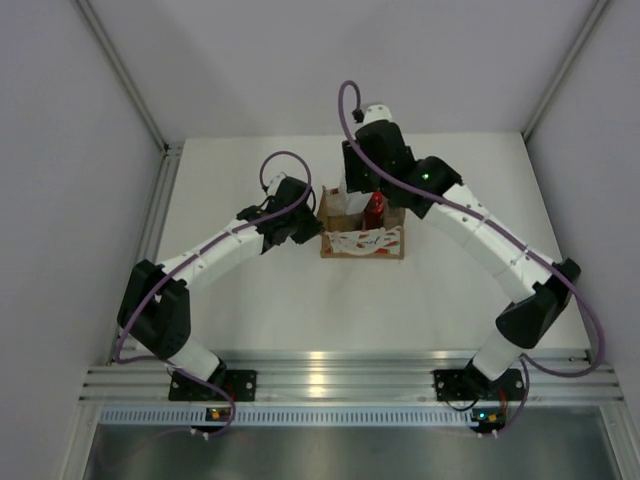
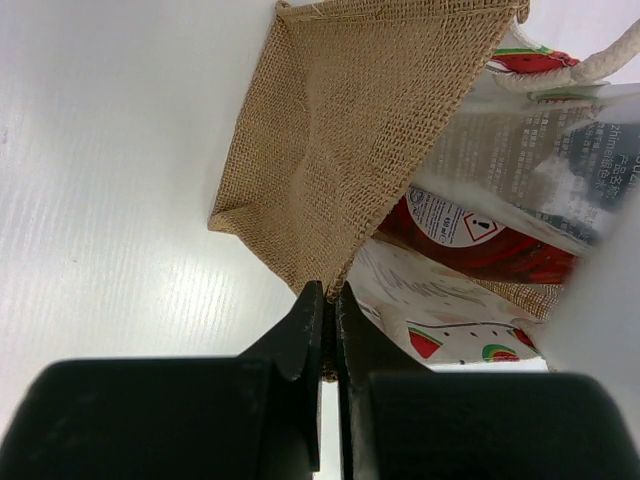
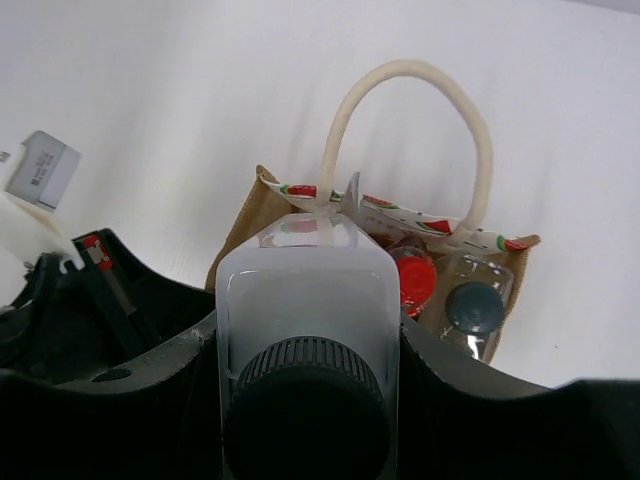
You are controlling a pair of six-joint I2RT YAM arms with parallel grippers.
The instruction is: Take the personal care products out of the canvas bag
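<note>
Left end effector (image 2: 327, 295) is pinching the top rim of the canvas bag (image 2: 350, 140) at its burlap side wall. Its jaws are almost together, with only fabric between them. The bag is sitting near the middle of the white worktop (image 1: 250, 300), open side up.

Inside it, the red bottle (image 3: 415, 280) and the pale grey bottle (image 3: 472, 305) are standing side by side, caps up.

Over the bag's far left corner, the right end effector (image 3: 308, 335) is clamping the white bottle (image 3: 305, 265) by its flat sides. The dark cap is facing the wrist camera and the base is pointing away, down toward the bag's opening. The bottle's long axis is running roughly upright, in line with the end effector's reach. Its base is hidden, so I cannot tell whether it is clear of the rim.

The likely trouble is the base or a finger snagging the rim or the rope handle (image 3: 410, 130) arching just behind the bottle. That would drag the bag upward or tip it, spilling the two bottles inside. The thin pinch on loose fabric may slip if that happens.
</note>
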